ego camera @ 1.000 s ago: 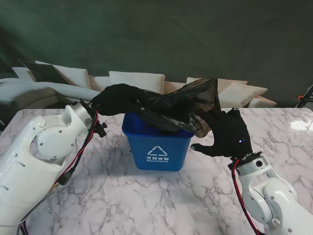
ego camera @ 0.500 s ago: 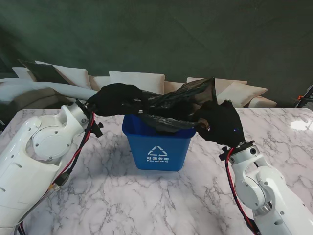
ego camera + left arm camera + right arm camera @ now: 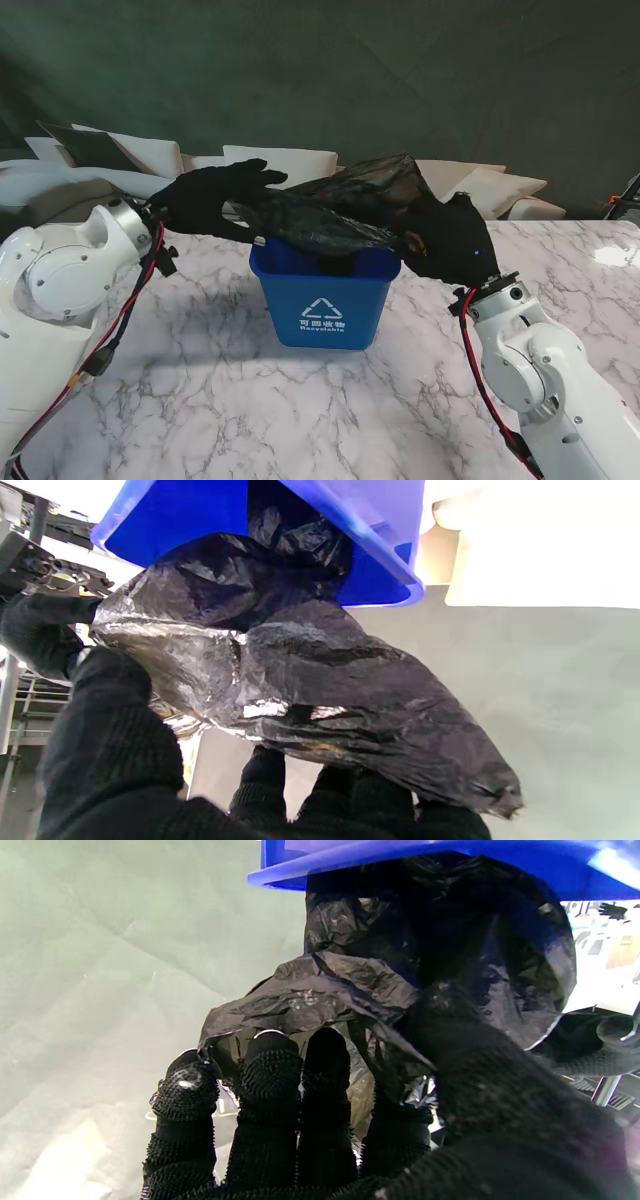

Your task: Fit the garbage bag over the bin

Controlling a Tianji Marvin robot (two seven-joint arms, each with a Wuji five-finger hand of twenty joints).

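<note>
Left hand (image 3: pixel 205 200) has pulled back leftward off the blue recycling bin (image 3: pixel 322 298), fingers spread, thumb held wide of them, not pinching the black garbage bag (image 3: pixel 340 210); right hand (image 3: pixel 450 250) clamps the opposite edge. Bag stretches above the rim, not yet over it.

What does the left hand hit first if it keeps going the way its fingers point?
Probably nothing new: the left hand points right across the garbage bag, already touching it; beyond lies the right hand, depth unclear.
</note>
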